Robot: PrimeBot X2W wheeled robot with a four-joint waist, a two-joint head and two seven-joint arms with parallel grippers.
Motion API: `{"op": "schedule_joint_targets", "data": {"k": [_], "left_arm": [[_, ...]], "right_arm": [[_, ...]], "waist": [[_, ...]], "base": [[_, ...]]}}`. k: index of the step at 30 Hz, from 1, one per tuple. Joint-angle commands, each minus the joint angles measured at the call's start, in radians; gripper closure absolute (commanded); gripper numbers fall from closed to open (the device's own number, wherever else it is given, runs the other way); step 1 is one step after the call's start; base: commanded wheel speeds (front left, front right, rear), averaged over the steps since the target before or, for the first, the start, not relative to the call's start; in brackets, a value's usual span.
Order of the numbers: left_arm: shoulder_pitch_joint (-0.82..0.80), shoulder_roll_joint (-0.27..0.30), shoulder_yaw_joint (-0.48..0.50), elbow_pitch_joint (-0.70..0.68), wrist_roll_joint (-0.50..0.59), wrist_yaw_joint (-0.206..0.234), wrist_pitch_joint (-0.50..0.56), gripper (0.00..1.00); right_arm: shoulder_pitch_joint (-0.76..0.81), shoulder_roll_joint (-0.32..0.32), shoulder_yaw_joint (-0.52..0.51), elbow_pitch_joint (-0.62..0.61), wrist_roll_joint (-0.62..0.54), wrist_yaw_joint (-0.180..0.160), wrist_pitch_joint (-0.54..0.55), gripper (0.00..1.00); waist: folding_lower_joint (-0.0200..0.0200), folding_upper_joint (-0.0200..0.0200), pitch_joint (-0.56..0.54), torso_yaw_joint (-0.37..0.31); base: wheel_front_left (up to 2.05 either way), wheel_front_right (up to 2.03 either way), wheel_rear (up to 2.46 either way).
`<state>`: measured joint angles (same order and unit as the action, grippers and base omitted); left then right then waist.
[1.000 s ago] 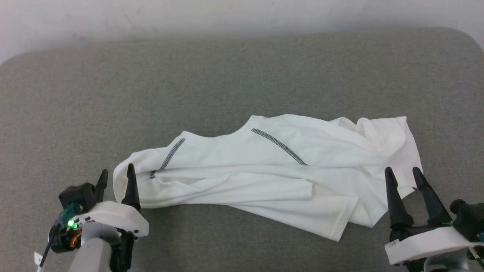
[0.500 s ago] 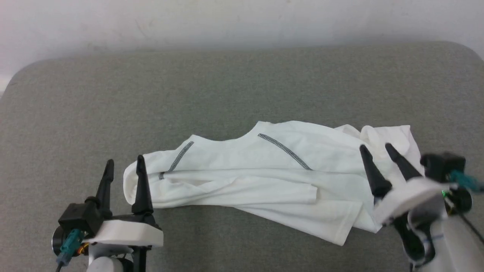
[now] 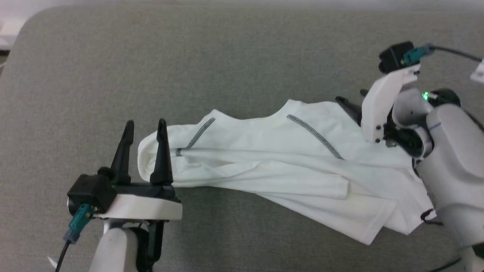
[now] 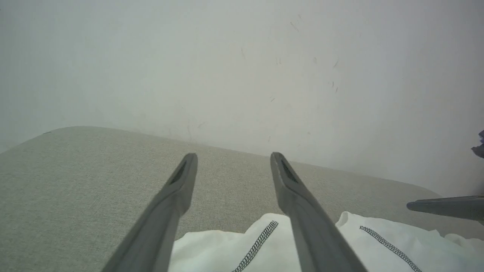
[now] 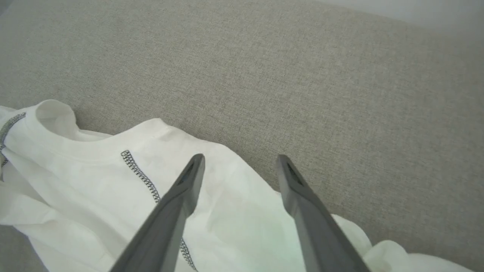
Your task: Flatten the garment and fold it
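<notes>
— Starting at the left?

— Left tool [image 3: 145, 122], low in the head view. Two dark fingers spread apart, gripping nothing, pointing away from the robot. Teal-plugged cable [image 3: 77, 224] hanging off its black camera block.

— Touching the cloth?

— Cannot tell. Its right-hand finger drawn across the left end of the T-shirt [image 3: 264, 151], its left-hand finger over bare grey worktop [image 3: 75, 75]. From the left wrist view, held fairly level and aimed at a pale, scuffed wall [image 4: 242, 68] beyond the worktop's far edge.

— And the T-shirt itself?

— White, lying on the fabric-covered worktop, bunched lengthwise into a long band running from the left tool to the right arm. Neck opening toward the far side. Grey zigzag stitching on either side of it: left stitching line [image 3: 196, 132] short, right stitching line [image 3: 315, 136] longer and slanting down to the right. Loose layers folded over one another along the near edge, with a hemmed corner sticking out at lower right.

— Flat?

— No. Creased and doubled over.

— Further right?

— Right tool [image 5: 240, 157], turned to point leftward over the far right part of the T-shirt. Fingers parted, clamped on nothing. In the right wrist view, one finger above white fabric just past the longer stitching, the other above the T-shirt's far edge beside the grey cloth. Contact with the fabric: cannot tell.

— Past that?

— Pale forearm [image 3: 453, 162] covering the T-shirt's right end, and a green light [image 3: 426, 95] glowing near the wrist.
</notes>
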<state>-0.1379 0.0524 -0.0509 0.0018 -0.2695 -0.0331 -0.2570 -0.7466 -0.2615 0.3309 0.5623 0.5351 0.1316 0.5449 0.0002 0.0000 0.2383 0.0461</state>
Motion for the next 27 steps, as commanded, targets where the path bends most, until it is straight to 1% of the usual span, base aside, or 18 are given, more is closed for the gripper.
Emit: {"op": "schedule_joint_targets", "data": {"k": [1,7,13,14,15,16,19,21,27], "left_arm": [[-0.026,-0.002,-0.01,-0.015,-0.014,0.003,-0.005,0.0],[-0.072,-0.002,-0.053,-0.04,-0.035,0.013,-0.005,0.0],[-0.087,-0.002,-0.064,-0.026,-0.038,0.022,-0.005,0.0],[-0.088,-0.002,-0.064,-0.023,-0.037,0.022,-0.005,0.0],[-0.089,-0.002,-0.065,-0.019,-0.034,0.023,-0.005,0.0],[-0.089,-0.002,-0.064,-0.015,-0.032,0.024,-0.005,0.0],[-0.089,-0.002,-0.06,-0.003,-0.029,0.024,-0.005,0.0],[-0.091,-0.002,-0.055,0.005,-0.026,0.025,-0.005,0.0],[-0.101,-0.002,-0.029,0.016,-0.007,0.016,-0.005,0.0]], "right_arm": [[-0.038,-0.006,0.015,0.023,0.01,-0.001,0.017,0.0],[-0.168,-0.008,0.089,0.138,0.029,-0.001,0.095,0.0],[-0.19,0.0,0.185,0.234,0.065,-0.001,0.207,0.0],[-0.19,-0.003,0.2,0.24,0.071,-0.001,0.215,0.31],[-0.186,-0.005,0.213,0.248,0.082,-0.001,0.226,0.76],[-0.182,-0.005,0.219,0.256,0.098,-0.001,0.238,1.0],[-0.176,-0.011,0.248,0.251,0.129,-0.001,0.24,1.0],[-0.175,-0.021,0.261,0.231,0.145,-0.001,0.205,1.0],[-0.178,-0.061,0.237,0.181,0.171,-0.001,-0.021,1.0]], "waist": [[-0.0002,0.0,0.079,0.064],[-0.0002,0.0,0.161,0.099],[-0.0002,0.0,0.186,0.103],[-0.0002,0.0,0.187,0.102],[-0.0002,0.0,0.186,0.101],[-0.0002,0.0,0.185,0.1],[-0.0002,0.0,0.176,0.094],[-0.0002,0.0,0.165,0.089],[-0.0002,0.0,0.103,0.072]], "base": [[0.0,0.0,0.0],[0.0,0.0,0.0],[0.0,0.0,0.0],[0.0,0.0,0.0],[0.0,0.0,0.0],[0.0,0.0,0.0],[0.0,0.0,0.0],[0.0,0.0,0.0],[0.0,0.0,0.0]]}}
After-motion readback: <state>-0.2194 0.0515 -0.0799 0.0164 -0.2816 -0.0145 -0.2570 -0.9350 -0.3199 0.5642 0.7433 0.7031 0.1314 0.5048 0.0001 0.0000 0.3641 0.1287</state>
